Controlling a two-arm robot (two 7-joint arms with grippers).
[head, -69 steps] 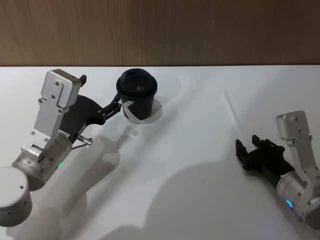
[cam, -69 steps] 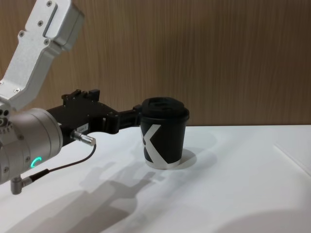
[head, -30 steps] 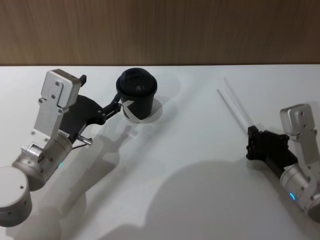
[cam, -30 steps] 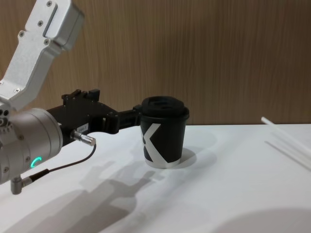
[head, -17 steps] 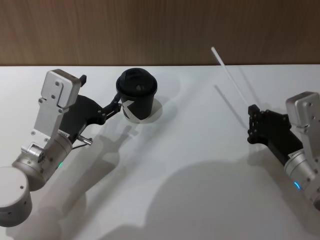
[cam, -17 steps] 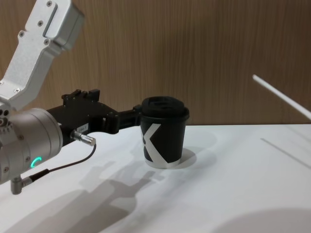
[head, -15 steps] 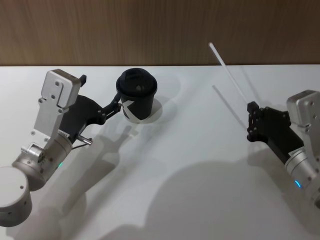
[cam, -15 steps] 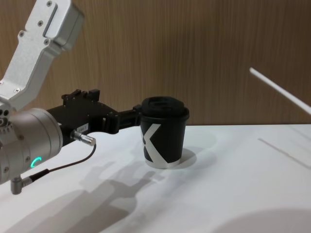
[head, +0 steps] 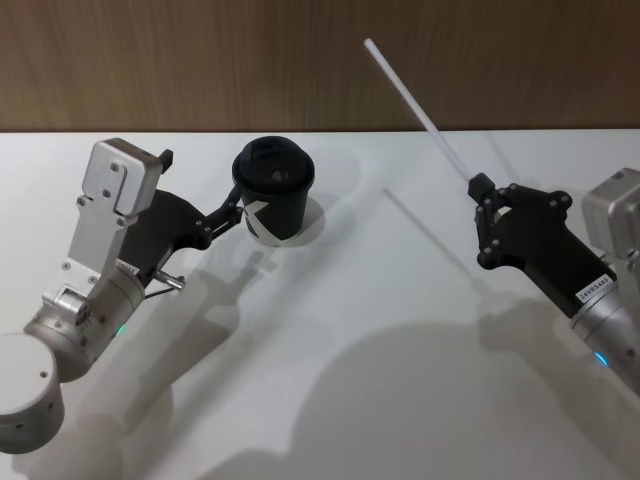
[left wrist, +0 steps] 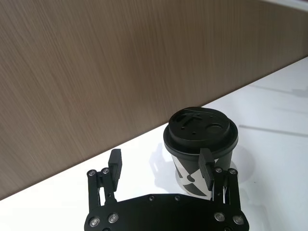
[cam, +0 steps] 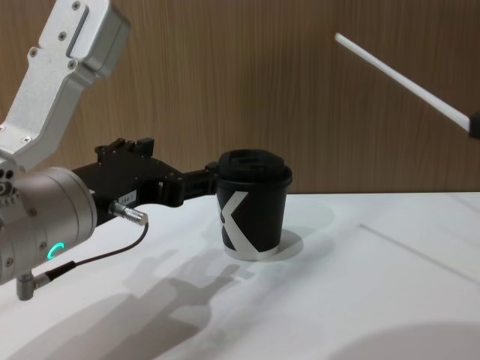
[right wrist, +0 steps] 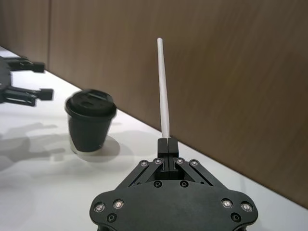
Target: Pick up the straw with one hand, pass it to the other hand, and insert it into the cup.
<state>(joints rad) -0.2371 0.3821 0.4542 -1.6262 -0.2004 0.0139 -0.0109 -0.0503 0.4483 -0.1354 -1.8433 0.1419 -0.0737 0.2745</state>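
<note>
The black lidded cup [head: 275, 190] [cam: 253, 210] with its white mark stands on the white table at the back, left of centre. My left gripper [head: 202, 182] [left wrist: 160, 161] is open at the cup's left side. One finger [left wrist: 206, 166] is near the cup's [left wrist: 199, 139] wall and the other stands well apart from it. My right gripper [head: 478, 190] [right wrist: 167, 142] is raised at the right, shut on the lower end of the white straw [head: 420, 105] [right wrist: 162, 86] [cam: 397, 79]. The straw slants up and toward the back left, well above the table.
A wooden wall [head: 320, 60] runs behind the white table [head: 350, 330]. Bare table lies between the cup and my right gripper. A thin black cable [cam: 97, 255] loops under my left wrist.
My right gripper closed on the straw lying on the table, lifted it high and moved left toward the middle. The left arm and the cup have stayed still.
</note>
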